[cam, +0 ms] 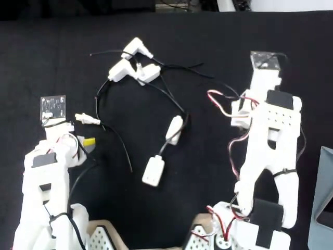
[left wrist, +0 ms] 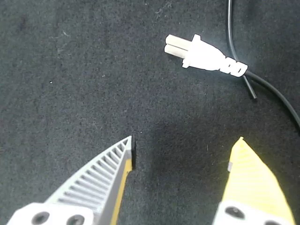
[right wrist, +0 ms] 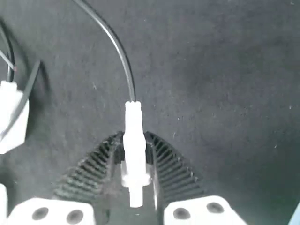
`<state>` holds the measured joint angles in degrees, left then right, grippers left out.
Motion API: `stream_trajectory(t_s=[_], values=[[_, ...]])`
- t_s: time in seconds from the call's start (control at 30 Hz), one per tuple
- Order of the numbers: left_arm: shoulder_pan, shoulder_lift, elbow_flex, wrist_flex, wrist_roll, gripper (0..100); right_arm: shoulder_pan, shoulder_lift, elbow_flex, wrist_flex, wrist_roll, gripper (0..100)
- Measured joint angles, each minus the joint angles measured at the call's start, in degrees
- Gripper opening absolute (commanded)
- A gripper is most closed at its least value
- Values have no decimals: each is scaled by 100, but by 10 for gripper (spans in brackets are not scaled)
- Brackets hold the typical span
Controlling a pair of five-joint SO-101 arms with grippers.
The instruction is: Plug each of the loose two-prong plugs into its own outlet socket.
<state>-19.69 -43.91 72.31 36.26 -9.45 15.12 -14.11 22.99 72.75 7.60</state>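
White plug [left wrist: 201,57] lies just ahead of the empty, wide-open left gripper [left wrist: 185,140]; straddle its body squarely. The right gripper [right wrist: 135,137] clamps a second plug [right wrist: 133,119].

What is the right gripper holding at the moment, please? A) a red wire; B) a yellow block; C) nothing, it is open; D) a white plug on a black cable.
D: in the right wrist view the right gripper is closed around a white plug, whose black cable leads away from it.
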Motion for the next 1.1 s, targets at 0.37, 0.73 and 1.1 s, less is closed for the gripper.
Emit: stream_trajectory(t_s=[0.37, 0.73, 1.1], values=[[0, 0, 0, 0, 0, 322, -774, 0, 1213, 0, 97, 149], [0, 0, 0, 0, 0, 322, -905, 0, 1081, 756, 132, 167], [0, 0, 0, 0, 0, 322, -905, 774, 1002, 818, 132, 166]])
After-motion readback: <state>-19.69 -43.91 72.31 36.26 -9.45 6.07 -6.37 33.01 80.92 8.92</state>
